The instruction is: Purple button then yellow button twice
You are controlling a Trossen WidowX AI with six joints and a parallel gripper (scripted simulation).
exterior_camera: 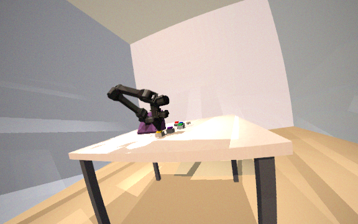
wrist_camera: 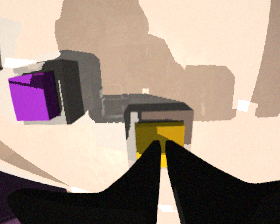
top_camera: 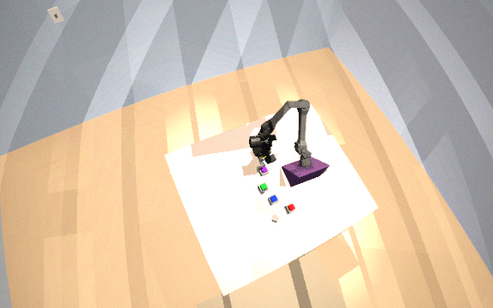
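Note:
The yellow button [wrist_camera: 173, 131] [exterior_camera: 158, 132] sits in a grey housing; in the top view the arm covers much of it. My gripper [wrist_camera: 162, 146] [exterior_camera: 159, 129] is shut and empty, pointing down, with its fingertips at the yellow cap. In the wrist view the tips overlap the middle of the cap; whether they touch it or press it down I cannot tell. The purple button [top_camera: 264, 170] [exterior_camera: 169, 127] [wrist_camera: 27, 100] stands beside it, to the left in the wrist view, with its cap raised and nothing on it.
A green button [top_camera: 264, 186] [exterior_camera: 180, 124], a blue button [top_camera: 273, 198] and a red button [top_camera: 290, 207] [exterior_camera: 176, 122] stand beyond the purple one. A small pale block [top_camera: 276, 218] [exterior_camera: 188, 122] lies near the red button. The arm stands on a purple base [top_camera: 308, 174].

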